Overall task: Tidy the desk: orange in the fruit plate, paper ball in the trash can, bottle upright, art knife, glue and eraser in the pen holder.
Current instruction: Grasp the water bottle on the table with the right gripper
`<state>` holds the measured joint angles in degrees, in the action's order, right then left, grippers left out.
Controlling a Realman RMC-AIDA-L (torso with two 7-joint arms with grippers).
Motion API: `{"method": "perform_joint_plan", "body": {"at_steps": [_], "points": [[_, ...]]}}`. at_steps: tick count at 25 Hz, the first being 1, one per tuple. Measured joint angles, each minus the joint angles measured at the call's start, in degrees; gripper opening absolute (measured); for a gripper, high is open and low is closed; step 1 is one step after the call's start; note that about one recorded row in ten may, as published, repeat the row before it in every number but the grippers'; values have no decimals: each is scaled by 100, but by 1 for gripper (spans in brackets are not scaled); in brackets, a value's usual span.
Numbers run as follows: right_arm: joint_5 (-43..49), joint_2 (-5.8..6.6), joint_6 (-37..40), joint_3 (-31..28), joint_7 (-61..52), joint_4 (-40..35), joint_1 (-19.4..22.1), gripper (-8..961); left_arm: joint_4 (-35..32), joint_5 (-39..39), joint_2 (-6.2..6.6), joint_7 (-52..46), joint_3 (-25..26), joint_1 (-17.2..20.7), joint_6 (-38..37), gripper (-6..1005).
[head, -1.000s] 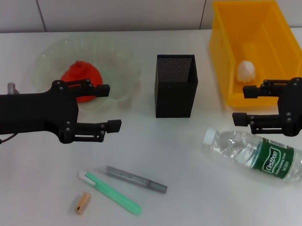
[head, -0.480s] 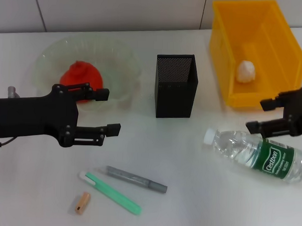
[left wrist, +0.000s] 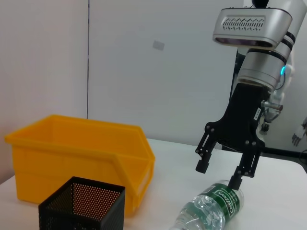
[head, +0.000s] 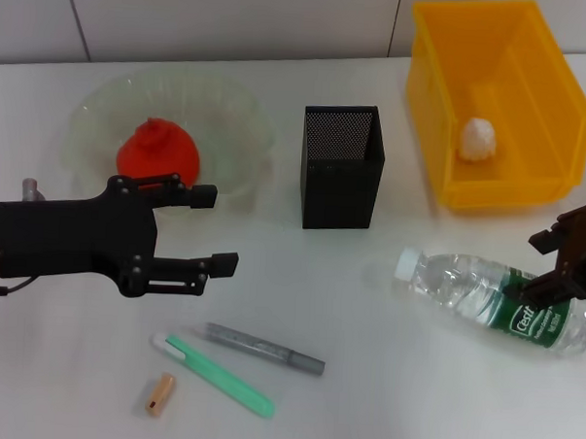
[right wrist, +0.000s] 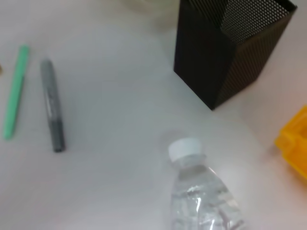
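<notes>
The orange [head: 158, 148] lies in the fruit plate [head: 230, 100]. The paper ball [head: 478, 137] lies in the trash can [head: 489, 194]. The bottle [head: 484, 296] lies on its side, cap toward the pen holder [head: 341, 166]. My right gripper [head: 534, 264] is open, fingers pointing down just over the bottle's label end, as the left wrist view [left wrist: 218, 173] also shows. My left gripper [head: 218, 228] is open and empty in front of the plate. The eraser [head: 158, 392], a green stick [head: 213, 374] and a grey stick [head: 264, 349] lie near the front edge.
The right wrist view shows the bottle's cap [right wrist: 186, 149], the pen holder [right wrist: 230, 43], the green stick [right wrist: 14, 91], the grey stick [right wrist: 52, 110] and a corner of the trash can [right wrist: 295, 139]. A white wall runs behind the table.
My right gripper has moved from in front of the trash can toward the front, turning and coming down over the bottle's label end. My left gripper has shifted slightly toward the front.
</notes>
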<state>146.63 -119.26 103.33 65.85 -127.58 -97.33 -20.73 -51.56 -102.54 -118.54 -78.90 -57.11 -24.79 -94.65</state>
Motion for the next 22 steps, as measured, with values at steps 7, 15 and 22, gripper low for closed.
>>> {"method": "perform_joint_plan", "body": {"at_steps": [7,15,22], "points": [[143,10,10,26,-10,48,-113,727,30,30,-3,3,-8,25,0,766],[169,3,6,46,-10,238,-97,727,95,39,-3,23,-11,28,0,764],[315,-3,-41,59,-23,473,-118,727,117,42,-11,25,-19,27,0,763]]}}
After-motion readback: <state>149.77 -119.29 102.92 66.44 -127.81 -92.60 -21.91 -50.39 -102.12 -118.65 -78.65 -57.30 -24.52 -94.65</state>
